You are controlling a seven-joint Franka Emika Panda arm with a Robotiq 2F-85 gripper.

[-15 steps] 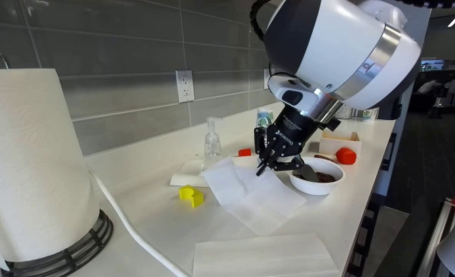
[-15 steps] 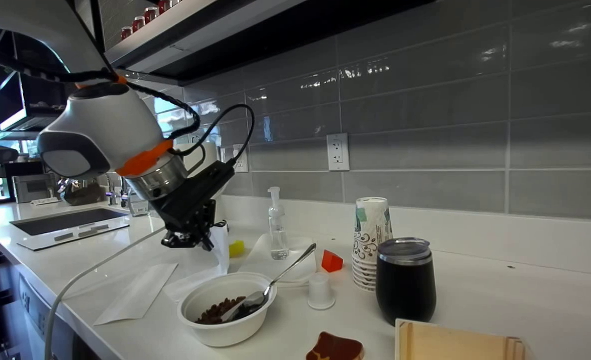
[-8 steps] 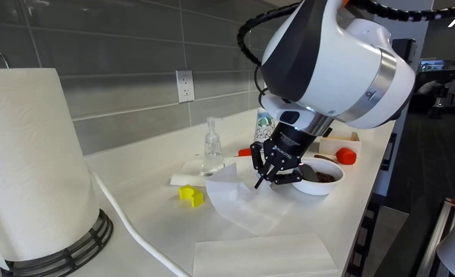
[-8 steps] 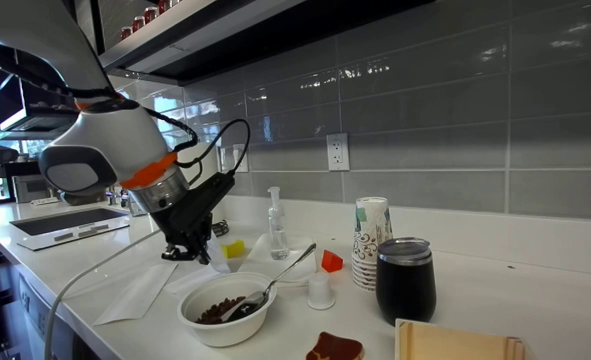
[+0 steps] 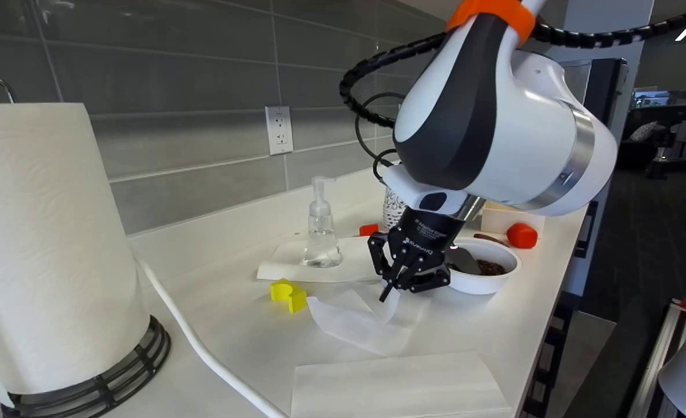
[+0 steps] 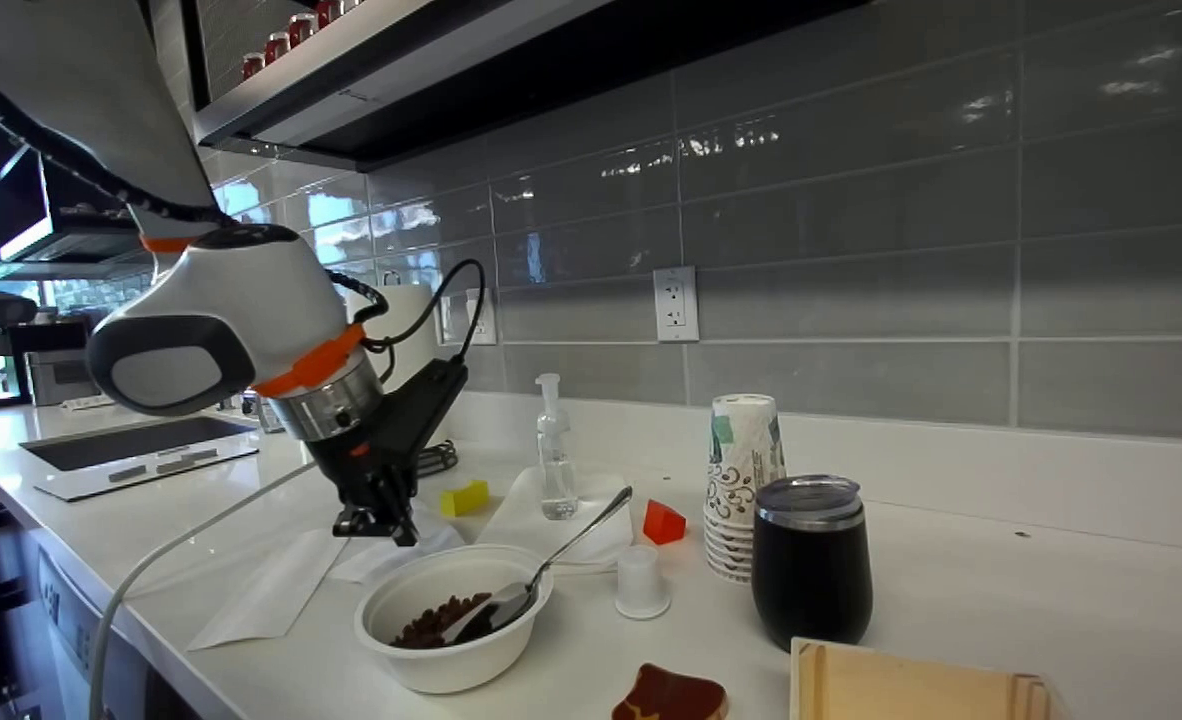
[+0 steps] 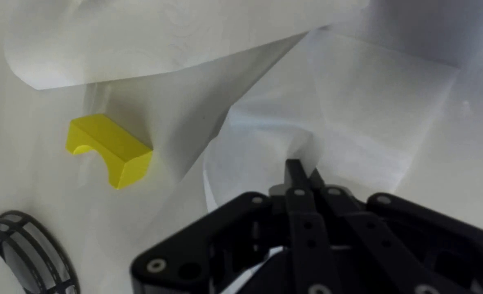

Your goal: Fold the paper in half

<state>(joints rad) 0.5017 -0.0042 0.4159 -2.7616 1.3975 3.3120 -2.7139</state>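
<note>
Gripper (image 5: 385, 295) tilted downward, fingers pressed together, pinching one paper (image 5: 372, 334); raised part of it meets fingertips, rest spreads below and beside them. Near gripper: one white bowl (image 6: 451, 668), holding one spoon (image 6: 551, 565) and dark brown bits (image 6: 436, 624). Also near: one yellow block (image 7: 110, 141), two wider white sheets (image 5: 395, 386), one soap dispenser (image 6: 556, 455) standing on one of them. Farther from gripper: one red block (image 6: 663, 522), one stack of paper cups (image 6: 743, 480), one black lidded tumbler (image 6: 811, 575), contents hidden. Well apart: one paper-towel roll (image 5: 47, 249) on black stand (image 5: 106, 392).
</note>
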